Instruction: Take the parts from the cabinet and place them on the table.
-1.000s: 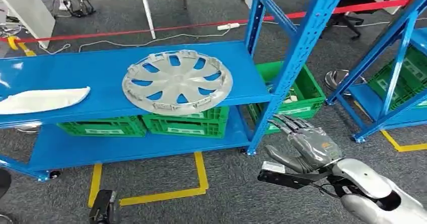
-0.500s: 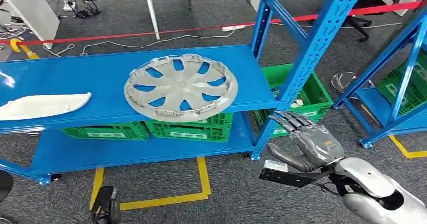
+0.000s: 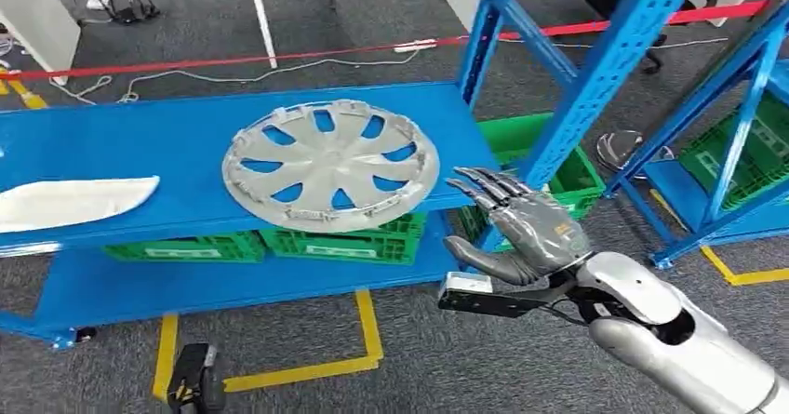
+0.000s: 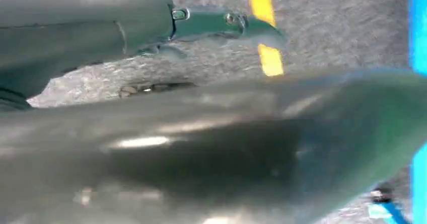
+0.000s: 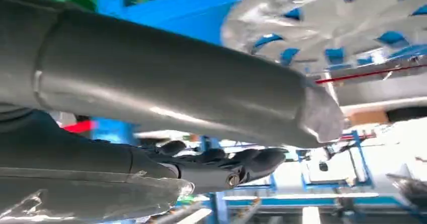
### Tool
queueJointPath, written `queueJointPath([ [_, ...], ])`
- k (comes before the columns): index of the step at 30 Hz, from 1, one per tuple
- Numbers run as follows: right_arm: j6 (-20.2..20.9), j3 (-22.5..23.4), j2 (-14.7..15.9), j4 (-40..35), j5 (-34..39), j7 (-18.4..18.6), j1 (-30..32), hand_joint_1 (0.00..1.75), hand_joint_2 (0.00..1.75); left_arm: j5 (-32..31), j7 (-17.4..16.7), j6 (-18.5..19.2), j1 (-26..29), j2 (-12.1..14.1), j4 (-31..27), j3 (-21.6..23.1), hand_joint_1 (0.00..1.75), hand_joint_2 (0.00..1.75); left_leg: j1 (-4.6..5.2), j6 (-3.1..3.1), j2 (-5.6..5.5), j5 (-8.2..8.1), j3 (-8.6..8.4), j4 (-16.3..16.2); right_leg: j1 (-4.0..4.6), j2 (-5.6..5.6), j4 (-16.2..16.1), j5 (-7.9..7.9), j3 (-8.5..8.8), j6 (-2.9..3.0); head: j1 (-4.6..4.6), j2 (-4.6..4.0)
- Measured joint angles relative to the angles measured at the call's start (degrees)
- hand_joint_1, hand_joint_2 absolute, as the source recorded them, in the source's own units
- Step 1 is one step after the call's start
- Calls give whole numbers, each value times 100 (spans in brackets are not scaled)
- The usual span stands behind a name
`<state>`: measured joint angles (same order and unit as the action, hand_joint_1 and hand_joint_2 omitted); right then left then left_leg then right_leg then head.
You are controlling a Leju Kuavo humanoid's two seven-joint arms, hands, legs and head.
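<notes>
1. While my right hand (image 3: 521, 233) is hanging out in front of the rack with its fingers spread wide and nothing in it, I am reading the hubcap (image 3: 330, 165) as lying to its left and a little farther off, with bare shelf showing between fingertips and rim.
2. I am seeing the left hand (image 4: 216, 25) as a blur over the grey floor in its wrist view, so I cannot tell whether its fingers are apart or curled; I am judging the right hand the nearer one to the hubcap.
3. The hubcap is lying flat on the blue shelf (image 3: 140, 140), its near rim overhanging the front edge slightly. Being round, it is offering no long axis to line up on.
4. A blue upright post (image 3: 595, 88) is standing just beyond the right hand, so I am treating the open room as leftward, along the shelf front.
5. Farther left, a long white part (image 3: 74, 200) is resting on the same shelf, well apart from the hubcap, its length running along the shelf.
6. Green crates (image 3: 335, 239) are sitting under the shelf.
</notes>
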<state>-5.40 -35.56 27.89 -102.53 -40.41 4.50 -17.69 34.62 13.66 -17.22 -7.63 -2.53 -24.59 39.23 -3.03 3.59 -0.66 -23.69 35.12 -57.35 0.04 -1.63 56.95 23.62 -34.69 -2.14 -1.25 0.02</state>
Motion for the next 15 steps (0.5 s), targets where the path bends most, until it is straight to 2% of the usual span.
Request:
queueJointPath([
  [1, 29, -66, -60, 24, 0, 9, -119, 0, 0, -18, -27, 7, -11, -22, 0, 4, 0, 0, -8, -17, -2, -13, 50, -61, -14, -2, 3, 32, -69, -23, 4, 0],
  [2, 62, -147, -134, 50, -4, 13, -240, 0, 0, -37, -51, 9, -35, -49, 0, 11, 0, 0, 2, -73, -15, -52, 68, -84, -18, 18, 46, 113, -84, -58, 4, 0],
  [3, 73, -219, -195, 77, -2, -4, -336, 0, 0, -53, -68, 7, -40, -53, 0, 11, 0, 0, 3, -105, -38, -60, 47, -79, -26, 93, 293, 270, -161, -80, -46, 0],
  [4, 75, -293, -262, 129, 11, -43, -445, 0, 0, -68, -68, 9, -32, -51, 2, 15, 0, 0, 14, -110, -43, -65, 13, -66, -28, 144, 742, 512, -335, -104, -70, 0],
  [5, 75, -373, -327, 193, 17, -61, -540, 0, 0, -70, -77, 13, -18, -40, 4, 20, 0, 0, 30, -112, -43, -67, -36, -31, -23, 162, 1243, 723, -549, -104, -63, 0],
  [6, 79, -476, -417, 269, 17, -70, -617, 0, 0, -81, -88, 15, -4, -33, 15, 31, 0, 0, 57, -118, -43, -73, -76, -10, -19, 176, 1694, 879, -765, -89, -89, 0],
  [7, 83, -547, -488, 317, 17, -79, -672, 0, 0, -88, -99, 15, 4, -29, 22, 42, 0, 0, 94, -135, -43, -101, -117, -8, -11, 184, 1982, 901, -922, -46, -100, 0],
  [8, 83, -622, -574, 356, 20, -83, -710, 0, 0, -105, -118, 15, 1, -29, 24, 66, 0, 0, 140, -163, -48, -128, -164, 1, 15, 181, 1962, 754, -946, 33, -96, 0],
  [9, 90, -678, -650, 385, 33, -96, -765, 0, 0, -125, -132, 15, -18, -29, 24, 83, 0, 0, 206, -201, -61, -158, -213, 6, 69, 175, 1694, 485, -868, 154, -103, 0],
  [10, 90, -731, -718, 402, 52, -111, -842, 0, 0, -136, -136, 15, -46, -38, 24, 103, 0, 0, 277, -238, -75, -183, -276, 27, 148, 159, 1221, 163, -701, 296, -98, 0],
  [11, 90, -776, -772, 415, 72, -120, -917, 0, 0, -140, -142, 2, -77, -55, 24, 118, 0, 0, 347, -267, -86, -201, -352, 78, 255, 110, 701, -145, -508, 494, -100, 0],
  [12, 88, -811, -809, 424, 83, -137, -986, 0, 0, -144, -149, 0, -89, -140, 24, 138, 0, 0, 282, -293, -80, -217, -377, 116, 427, 17, 286, -361, -389, 803, -37, 0],
  [13, 88, -837, -838, 431, 92, -142, -1019, 0, 0, -144, -147, -4, -130, -125, 28, 149, 0, 0, 374, -281, -114, -223, -372, 103, 483, 31, 215, -355, -265, 931, 107, 0],
  [14, 92, -875, -857, 442, 92, -144, -1072, 0, 0, -151, -160, 13, -141, -174, 26, 169, 0, 0, 304, -277, -116, -223, -359, 101, 489, 27, 122, -372, -245, 894, 15, 0],
  [15, 92, -907, -890, 457, 98, -144, -1098, 0, 0, -168, -166, 15, -136, -158, 26, 173, 0, 0, 290, -271, -116, -226, -356, 108, 502, 34, 111, -355, -245, 897, -22, 0],
])
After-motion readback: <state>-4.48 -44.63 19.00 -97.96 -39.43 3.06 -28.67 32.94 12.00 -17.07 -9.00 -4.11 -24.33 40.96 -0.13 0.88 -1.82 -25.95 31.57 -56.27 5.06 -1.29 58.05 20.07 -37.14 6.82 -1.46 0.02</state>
